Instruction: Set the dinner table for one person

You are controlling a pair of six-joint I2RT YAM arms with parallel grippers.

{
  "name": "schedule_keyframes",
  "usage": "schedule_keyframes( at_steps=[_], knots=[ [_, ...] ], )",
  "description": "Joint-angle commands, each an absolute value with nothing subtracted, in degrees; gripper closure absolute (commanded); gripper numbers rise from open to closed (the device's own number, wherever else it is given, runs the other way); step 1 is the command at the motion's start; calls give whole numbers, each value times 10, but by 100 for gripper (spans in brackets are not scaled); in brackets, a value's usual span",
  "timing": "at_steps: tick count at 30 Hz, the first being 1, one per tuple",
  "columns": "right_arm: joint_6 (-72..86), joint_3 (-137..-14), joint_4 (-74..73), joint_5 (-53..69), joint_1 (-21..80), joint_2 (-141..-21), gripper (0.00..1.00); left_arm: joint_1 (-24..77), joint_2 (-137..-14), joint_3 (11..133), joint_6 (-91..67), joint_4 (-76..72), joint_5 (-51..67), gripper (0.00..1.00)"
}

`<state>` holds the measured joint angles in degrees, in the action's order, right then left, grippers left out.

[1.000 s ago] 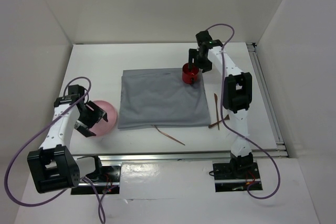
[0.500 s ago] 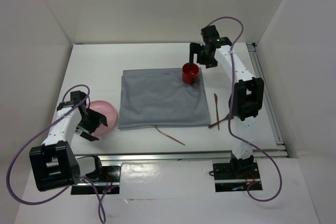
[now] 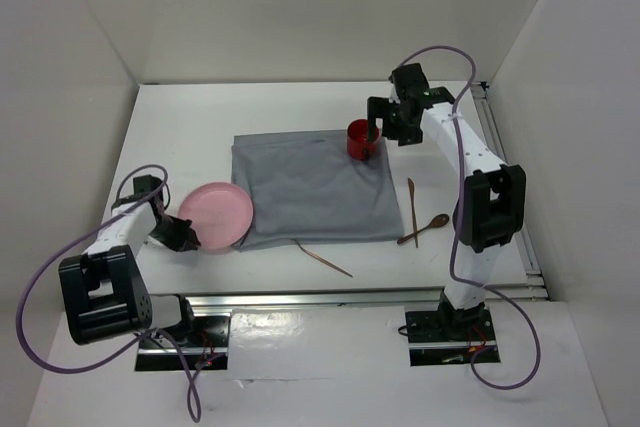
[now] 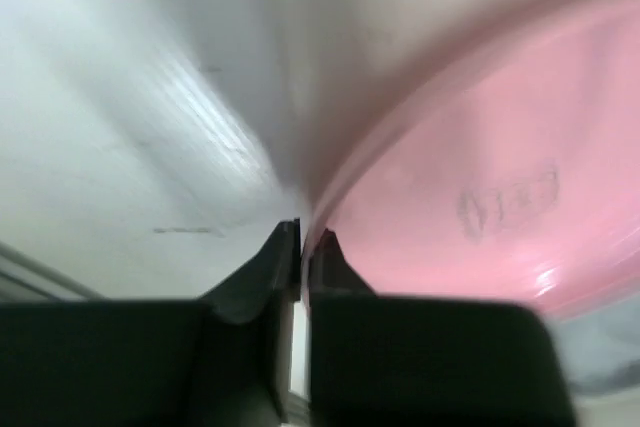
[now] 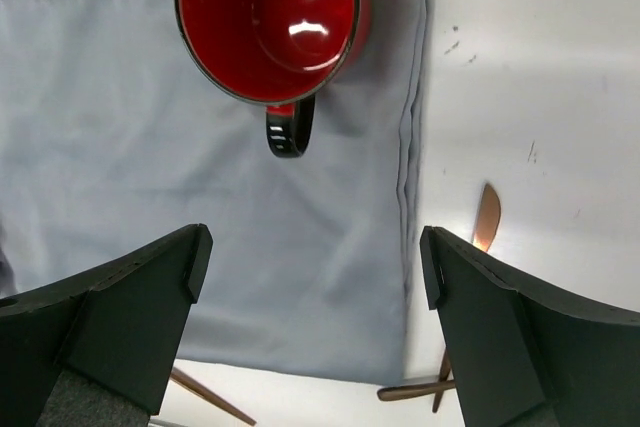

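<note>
text: none legible | pink plate (image 4: 480, 197): embossed mark, blurred, unreadable

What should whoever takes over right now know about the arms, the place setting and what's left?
Left gripper: jaws shut on the rim of the pink plate, which overlaps the left edge of the cloth.
Right gripper: jaws open, empty, near the red mug.
Done: mug upright on the cloth's far right corner.
To do: centre the plate; place the spoon and two other wooden utensils lying beside the cloth.
</note>
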<state>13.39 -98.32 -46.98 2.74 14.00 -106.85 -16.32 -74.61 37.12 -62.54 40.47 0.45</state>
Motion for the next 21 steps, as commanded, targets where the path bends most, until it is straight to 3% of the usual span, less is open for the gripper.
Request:
schedule_keyframes(
  at_steps=[1, 2, 13, 21],
  knots=[
    [127, -966, -451, 21, 143, -1013, 1, -161, -745, 416, -617, 418, -14, 96],
    [133, -966, -451, 16, 143, -1007, 1, -161, -737, 429, -617, 428, -14, 100],
    [150, -891, -451, 33, 138, -937, 1, -146, -640, 598, -536, 432, -10, 100],
    [178, -822, -456, 33, 106, -886, 2, 11, -788, 686, -459, 369, 78, 100]
  ],
)
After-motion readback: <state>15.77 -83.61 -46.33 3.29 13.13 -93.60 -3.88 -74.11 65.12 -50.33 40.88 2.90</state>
